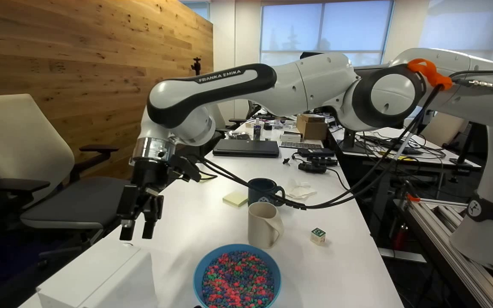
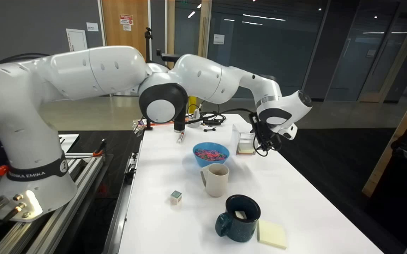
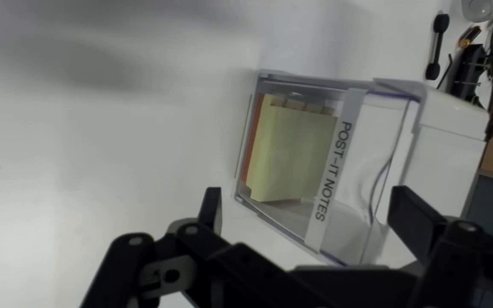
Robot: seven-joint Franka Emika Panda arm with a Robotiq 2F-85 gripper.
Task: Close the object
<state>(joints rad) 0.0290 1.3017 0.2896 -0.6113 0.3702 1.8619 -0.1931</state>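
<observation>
The object is a low box with a clear front and whitish walls. In the wrist view its clear front (image 3: 357,179) carries a "POST-IT NOTES" label, with a yellow note stack (image 3: 293,154) inside. In an exterior view its white top (image 1: 88,273) shows at the near left; it also stands beside the bowl in an exterior view (image 2: 246,146), with a whitish panel (image 2: 235,137) at its side. I cannot tell how the flap lid sits. My gripper (image 1: 137,229) hangs just past the box's end; in the wrist view its fingers (image 3: 306,201) are spread wide with nothing gripped.
A blue bowl (image 1: 199,278) of coloured sprinkles stands beside the box. A beige mug (image 1: 259,226), a dark mug (image 2: 240,222), a yellow note pad (image 2: 272,234) and a small cube (image 2: 175,198) stand along the table. Cables (image 2: 214,118) lie at the table's end.
</observation>
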